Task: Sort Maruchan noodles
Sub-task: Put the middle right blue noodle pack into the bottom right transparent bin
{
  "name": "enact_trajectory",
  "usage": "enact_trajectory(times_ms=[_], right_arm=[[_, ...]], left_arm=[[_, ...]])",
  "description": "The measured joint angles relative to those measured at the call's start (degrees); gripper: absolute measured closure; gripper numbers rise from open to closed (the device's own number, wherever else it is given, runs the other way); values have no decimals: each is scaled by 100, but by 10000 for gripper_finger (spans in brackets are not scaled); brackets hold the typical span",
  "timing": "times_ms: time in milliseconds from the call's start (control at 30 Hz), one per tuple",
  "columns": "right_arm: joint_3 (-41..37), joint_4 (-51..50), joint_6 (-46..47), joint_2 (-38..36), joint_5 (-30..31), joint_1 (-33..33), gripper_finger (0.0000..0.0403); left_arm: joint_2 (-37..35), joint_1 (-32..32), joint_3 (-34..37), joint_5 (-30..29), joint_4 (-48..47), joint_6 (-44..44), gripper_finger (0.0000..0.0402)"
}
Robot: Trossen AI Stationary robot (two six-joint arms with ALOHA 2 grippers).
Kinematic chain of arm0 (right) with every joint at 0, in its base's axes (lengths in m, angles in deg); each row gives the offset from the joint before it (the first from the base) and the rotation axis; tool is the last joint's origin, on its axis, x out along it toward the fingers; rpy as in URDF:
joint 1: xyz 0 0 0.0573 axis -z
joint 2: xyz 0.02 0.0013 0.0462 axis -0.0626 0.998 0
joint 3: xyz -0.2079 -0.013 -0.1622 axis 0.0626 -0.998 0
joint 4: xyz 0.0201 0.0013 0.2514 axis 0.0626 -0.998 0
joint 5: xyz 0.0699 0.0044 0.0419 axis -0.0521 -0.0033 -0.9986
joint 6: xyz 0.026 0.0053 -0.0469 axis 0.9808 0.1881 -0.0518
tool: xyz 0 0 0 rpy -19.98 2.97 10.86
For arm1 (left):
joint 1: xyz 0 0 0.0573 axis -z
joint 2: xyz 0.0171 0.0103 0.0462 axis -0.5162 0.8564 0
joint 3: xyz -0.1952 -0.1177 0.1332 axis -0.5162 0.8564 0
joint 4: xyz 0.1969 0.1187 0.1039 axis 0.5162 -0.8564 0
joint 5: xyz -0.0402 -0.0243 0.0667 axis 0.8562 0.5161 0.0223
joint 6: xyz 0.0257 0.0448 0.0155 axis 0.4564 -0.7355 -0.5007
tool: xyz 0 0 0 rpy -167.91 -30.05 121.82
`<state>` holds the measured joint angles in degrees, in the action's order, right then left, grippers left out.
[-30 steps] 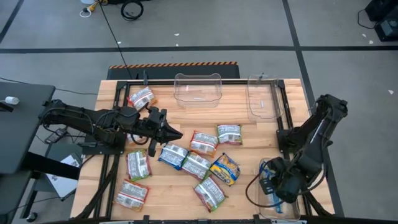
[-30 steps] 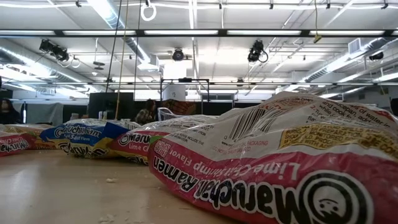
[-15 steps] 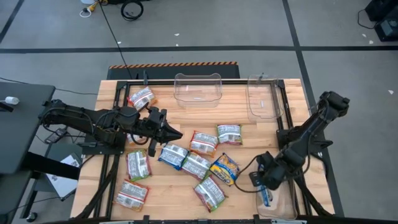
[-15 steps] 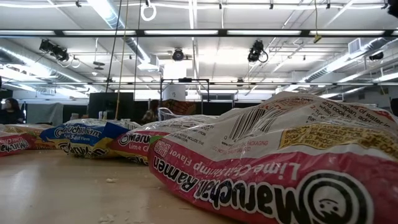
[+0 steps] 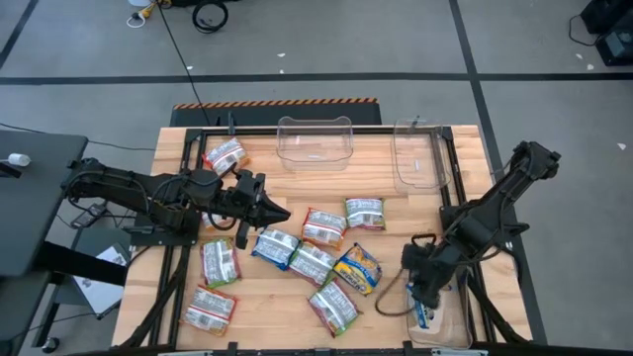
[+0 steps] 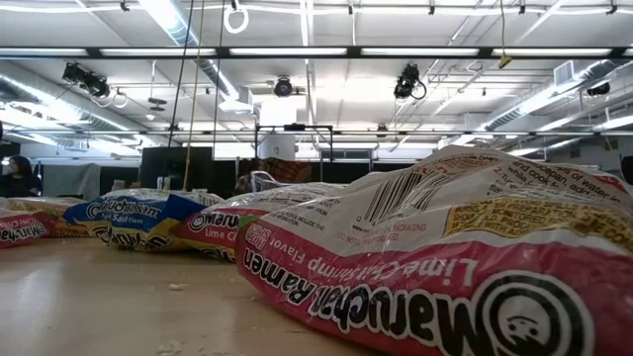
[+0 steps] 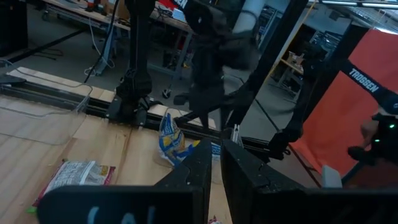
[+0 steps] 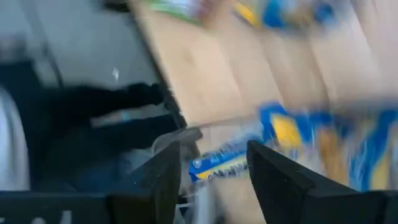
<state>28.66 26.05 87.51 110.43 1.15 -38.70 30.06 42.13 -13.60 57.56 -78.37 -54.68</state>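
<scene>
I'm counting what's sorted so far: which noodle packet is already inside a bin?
The blue-and-yellow packet in the clear bin at the table's near right corner, below the right gripper; every other packet lies on bare wood.

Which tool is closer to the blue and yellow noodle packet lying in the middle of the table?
The right tool is nearer, just beyond the blue and yellow packet toward the table's right edge. The left tool sits farther off, across the pile of packets toward the left.

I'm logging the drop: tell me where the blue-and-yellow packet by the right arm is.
In the high view the blue-and-yellow packet lies in the clear bin at the table's near right corner, just below the right gripper, whose fingers stand open.
</scene>
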Motion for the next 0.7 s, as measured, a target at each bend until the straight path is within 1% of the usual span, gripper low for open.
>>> enact_trajectory(times_ms=[67,167,200,267,367,433,567,700], right_arm=[[295,12,-1786,80,181,-111,214],[625,-81,-4413,316,203,-363,214],[659,-133,-5108,408,199,-452,214],[665,-299,-6163,602,133,-572,213],[665,-565,-7234,966,10,-723,213],[665,-701,-7729,1214,41,-779,213],[659,-860,-8341,1603,45,-795,213],[569,-904,-8923,1636,28,-732,213]], left_arm=[[0,1,0,-64,-2,6,361],[2,1,0,-259,12,35,361],[2,0,0,-323,39,59,361],[2,2,0,-472,110,163,361],[2,2,0,-722,140,258,361],[2,0,0,-914,157,271,361],[2,0,0,-1092,169,312,361],[2,0,0,-1094,192,312,361]])
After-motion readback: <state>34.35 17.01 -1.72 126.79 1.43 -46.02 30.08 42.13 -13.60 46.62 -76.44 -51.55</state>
